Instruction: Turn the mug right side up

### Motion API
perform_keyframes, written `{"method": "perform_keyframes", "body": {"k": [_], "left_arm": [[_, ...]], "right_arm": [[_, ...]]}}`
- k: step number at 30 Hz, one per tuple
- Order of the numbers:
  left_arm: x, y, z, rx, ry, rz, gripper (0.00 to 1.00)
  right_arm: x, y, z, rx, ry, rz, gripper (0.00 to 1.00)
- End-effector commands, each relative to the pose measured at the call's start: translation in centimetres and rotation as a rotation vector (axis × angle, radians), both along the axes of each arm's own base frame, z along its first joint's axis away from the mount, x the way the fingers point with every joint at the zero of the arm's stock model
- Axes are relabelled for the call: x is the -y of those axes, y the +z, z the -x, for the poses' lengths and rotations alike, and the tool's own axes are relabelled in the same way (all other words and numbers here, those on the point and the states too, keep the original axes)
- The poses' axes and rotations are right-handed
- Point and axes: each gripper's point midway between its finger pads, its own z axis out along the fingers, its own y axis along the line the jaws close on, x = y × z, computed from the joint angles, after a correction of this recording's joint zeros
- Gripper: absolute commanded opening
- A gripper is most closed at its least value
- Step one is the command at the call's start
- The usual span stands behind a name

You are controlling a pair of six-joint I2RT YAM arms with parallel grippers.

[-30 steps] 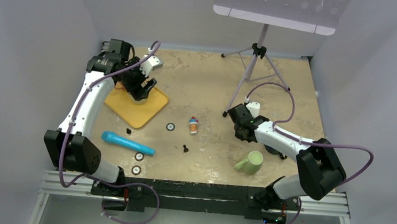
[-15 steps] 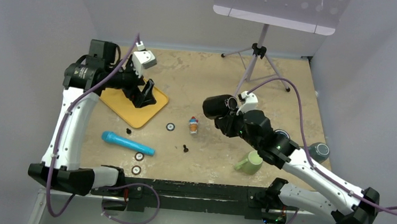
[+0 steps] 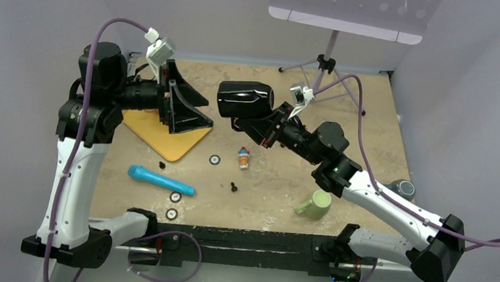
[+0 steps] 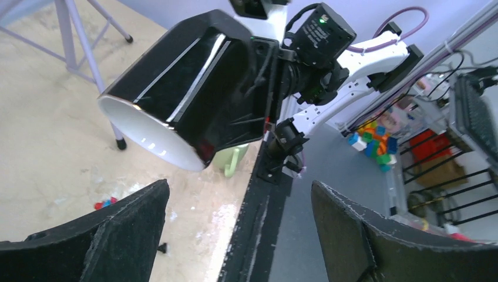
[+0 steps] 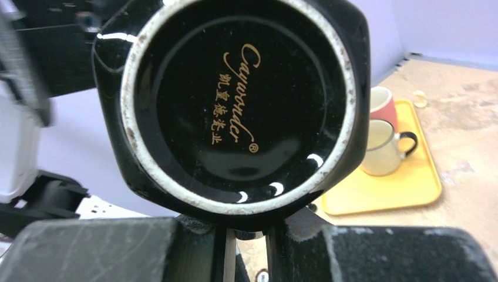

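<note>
A black mug (image 3: 245, 100) with a white inside hangs in the air on its side, mouth toward the left. My right gripper (image 3: 272, 126) is shut on its handle side. In the right wrist view the mug's base (image 5: 235, 100) fills the frame above my right gripper (image 5: 249, 229). My left gripper (image 3: 189, 106) is open and empty, raised above the tray and facing the mug a short way off. In the left wrist view the mug (image 4: 194, 100) shows above the open left gripper (image 4: 241, 235).
A yellow tray (image 3: 166, 141) at the back left holds a red mug (image 5: 382, 100) and a white mug (image 5: 382, 147). A green mug (image 3: 315, 204) lies at the front right. A blue tool (image 3: 161, 180), a small toy (image 3: 243, 158), a dark mug (image 3: 403, 189) and a tripod (image 3: 324, 66) are also on the table.
My right arm has lifted the black mug up and to the left. My left arm has risen off the tray and turned its open gripper toward the mug.
</note>
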Motion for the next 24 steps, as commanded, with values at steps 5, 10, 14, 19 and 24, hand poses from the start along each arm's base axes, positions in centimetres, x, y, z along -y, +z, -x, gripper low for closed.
{"method": "perform_keyframes", "body": {"k": [5, 10, 14, 19, 24], "left_arm": [[0.8, 0.7, -1.1, -0.076, -0.007, 0.034, 0.91], [1.5, 1.8, -0.1, -0.059, -0.066, 0.072, 0.77], [2.0, 1.9, 0.4, -0.078, -0.098, 0.082, 0.6], [2.4, 1.6, 0.0, -0.107, -0.1, 0.097, 0.22], [-0.7, -2.4, -3.0, -0.04, 0.19, -0.165, 0.0]], "right_arm": [[0.3, 10.1, 3.3, 0.215, 0.112, -0.229, 0.0], [-1.2, 9.9, 3.0, 0.207, 0.142, -0.214, 0.0], [-2.0, 10.1, 2.8, 0.207, 0.162, -0.21, 0.0], [-3.7, 9.5, 2.4, 0.192, 0.197, -0.189, 0.0], [-5.0, 4.8, -0.9, 0.047, 0.091, 0.006, 0.55]]}}
